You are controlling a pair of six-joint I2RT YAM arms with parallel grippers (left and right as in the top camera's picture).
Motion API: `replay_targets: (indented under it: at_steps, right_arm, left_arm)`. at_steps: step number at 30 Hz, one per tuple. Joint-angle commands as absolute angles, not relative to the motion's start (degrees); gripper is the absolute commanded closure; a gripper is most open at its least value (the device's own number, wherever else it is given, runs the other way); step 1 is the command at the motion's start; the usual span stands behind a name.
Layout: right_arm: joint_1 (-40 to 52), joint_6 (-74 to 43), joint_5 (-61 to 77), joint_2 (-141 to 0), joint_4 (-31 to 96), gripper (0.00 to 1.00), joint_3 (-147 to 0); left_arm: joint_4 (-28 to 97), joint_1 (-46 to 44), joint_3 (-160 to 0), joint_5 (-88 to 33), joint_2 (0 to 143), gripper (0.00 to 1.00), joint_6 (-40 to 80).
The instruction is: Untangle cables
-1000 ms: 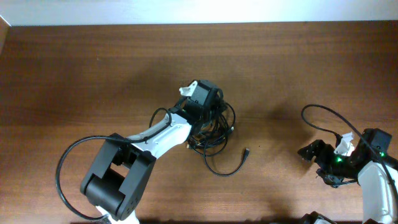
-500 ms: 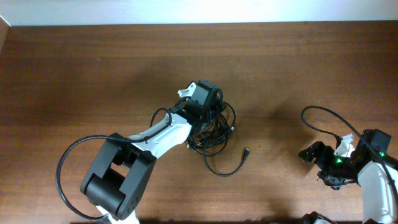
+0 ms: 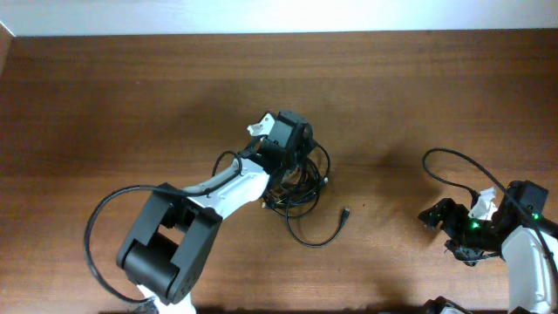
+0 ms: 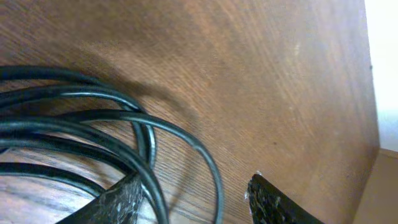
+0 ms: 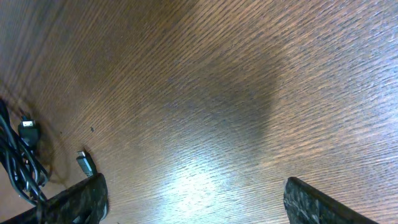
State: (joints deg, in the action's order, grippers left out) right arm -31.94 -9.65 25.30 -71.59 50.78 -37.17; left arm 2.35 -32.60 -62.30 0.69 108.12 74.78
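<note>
My left pincer (image 4: pixel 193 185) hangs partly spread directly over the cables (image 3: pixel 301 187), one loop between its fingers (image 4: pixel 118 202), ungripped. My right pincer (image 5: pixel 194 183) gapes wide above the tabletop (image 3: pixel 131 105), well right of the cables.

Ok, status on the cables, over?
Left gripper open, low over the cables, loops between its jaws. Right gripper open, empty, parked aside. Cables bunched in one tangle, one plug end trailing loose. Nothing else in the way.
</note>
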Motion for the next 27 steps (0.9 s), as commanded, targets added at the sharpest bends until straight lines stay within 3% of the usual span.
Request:
replay_targets:
  at_steps: [1, 9, 17, 21, 23, 24, 27]
  right_arm:
    - [-32.2, -9.2, 24.8, -71.7, 50.8, 0.10, -36.9]
    - [-32.2, -9.2, 24.8, -71.7, 50.8, 0.10, -36.9]
    - [-32.2, -9.2, 24.8, -71.7, 50.8, 0.10, -36.9]
    - [-32.2, -9.2, 24.7, -71.7, 50.8, 0.10, -36.9]
    - [-32.2, -9.2, 24.8, -71.7, 50.8, 0.10, -36.9]
    - [-32.2, -9.2, 24.8, -71.7, 50.8, 0.10, -36.9]
    - [-32.2, -9.2, 24.8, -71.7, 50.8, 0.10, -36.9]
  left_arm:
    - [2.3, -32.2, -62.7, 1.3, 109.7, 0.42, 75.7]
    - [0.8, -32.2, -62.7, 1.3, 109.7, 0.43, 75.7]
    - [-3.4, -33.2, -62.7, -0.9, 113.7, 0.58, 75.7]
    - [-4.8, -33.3, -62.7, -2.6, 114.8, 0.75, 75.6]
    - [-5.5, -33.3, -62.7, -3.7, 114.8, 0.96, 73.4]
    - [-6.1, -33.2, -62.7, -5.4, 114.8, 1.00, 71.0]
    - [-8.1, -32.5, -62.7, -12.7, 113.3, 1.00, 62.6]
